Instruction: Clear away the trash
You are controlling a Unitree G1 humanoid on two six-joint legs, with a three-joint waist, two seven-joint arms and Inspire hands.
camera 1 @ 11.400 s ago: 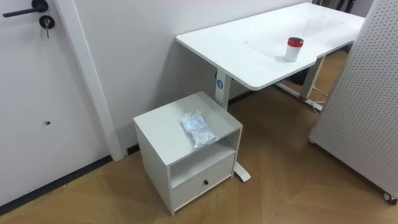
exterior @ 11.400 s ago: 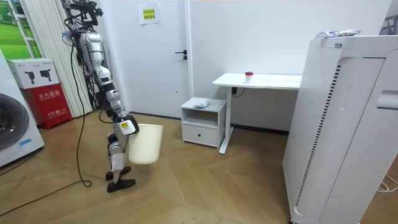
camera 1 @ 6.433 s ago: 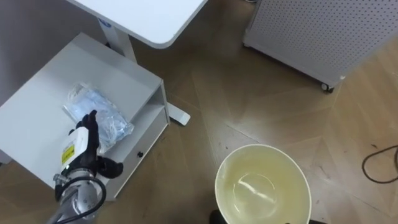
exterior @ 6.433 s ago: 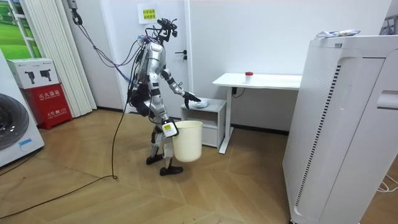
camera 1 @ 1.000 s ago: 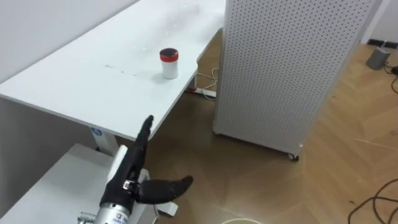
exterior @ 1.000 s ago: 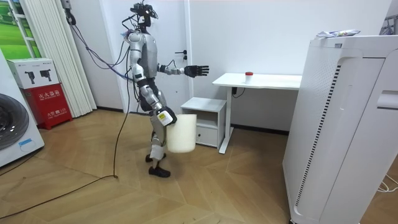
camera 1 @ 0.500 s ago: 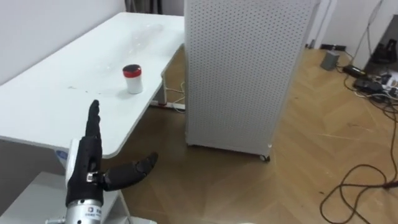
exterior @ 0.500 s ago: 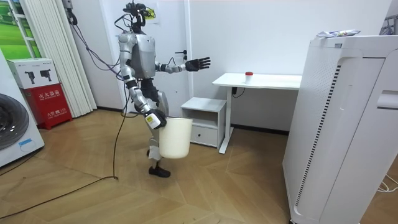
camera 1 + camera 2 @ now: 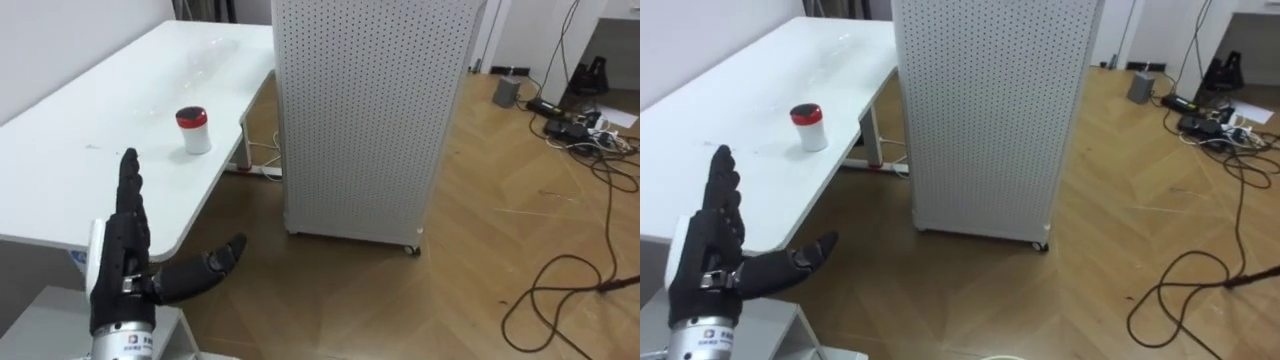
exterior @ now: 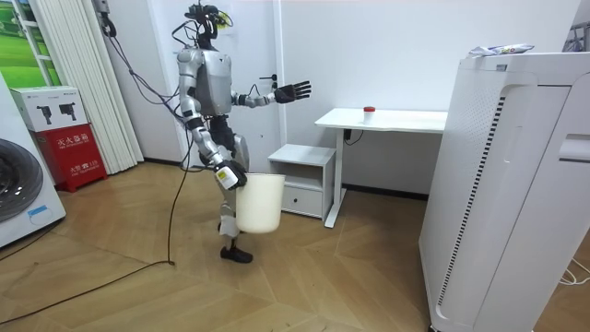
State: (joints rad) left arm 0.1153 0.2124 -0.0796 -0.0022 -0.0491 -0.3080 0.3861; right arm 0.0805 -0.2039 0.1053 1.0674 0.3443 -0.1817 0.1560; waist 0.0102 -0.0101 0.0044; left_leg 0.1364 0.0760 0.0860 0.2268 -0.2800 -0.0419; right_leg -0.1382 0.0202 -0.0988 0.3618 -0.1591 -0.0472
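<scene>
Wood-floored room: the robot stands near a white desk (image 9: 60, 120) bearing a red-lidded jar (image 9: 193, 130). Its left hand (image 9: 120, 265) is held up, released and empty, likely to reach for the jar. Its right hand (image 10: 230, 177) carries the bin (image 10: 261, 205) for garbage; I cannot tell its grip.

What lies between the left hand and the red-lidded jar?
Only bare white desk lies between the left hand and the jar, as the left eye view shows.
</scene>
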